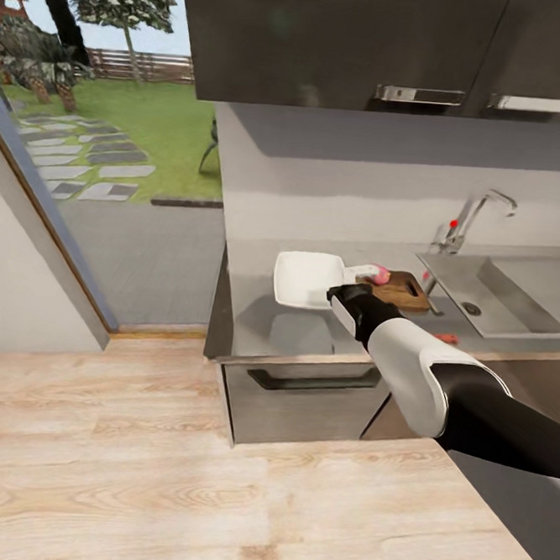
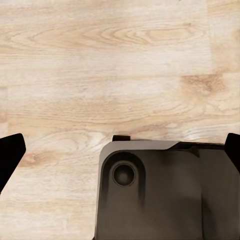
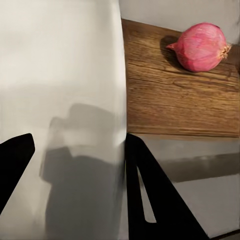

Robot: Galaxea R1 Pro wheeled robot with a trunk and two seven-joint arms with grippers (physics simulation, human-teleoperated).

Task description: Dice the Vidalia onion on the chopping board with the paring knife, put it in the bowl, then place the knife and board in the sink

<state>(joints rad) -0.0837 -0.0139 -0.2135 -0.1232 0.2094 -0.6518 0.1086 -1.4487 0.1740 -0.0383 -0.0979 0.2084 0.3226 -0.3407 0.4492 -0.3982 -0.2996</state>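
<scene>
On the near side, pale wooden flooring (image 1: 130, 470) is stretching out in front of the robot. The left gripper (image 2: 120, 145) is hanging over that floor beside the robot's dark base (image 2: 165, 190), its fingers spread wide and holding nothing.

Farther in, the right arm is reaching out over the grey steel countertop (image 1: 259, 329). The right gripper (image 3: 75, 165) is holding the white bowl (image 1: 305, 279) by its edge, lifted above the counter.

The paring knife (image 1: 446, 337) is lying near the front edge of the counter, to the right of the arm, untouched.

Just right of the bowl, the chopping board (image 1: 401, 291) is lying flat, and the Vidalia onion (image 3: 201, 47) is sitting whole on its far left part, already out of the sink (image 1: 489, 296), which lies farther right below the tap (image 1: 474, 215).

So the first step looks done. Dicing, filling the bowl, and putting the knife and board in the sink all appear to be waiting.
</scene>
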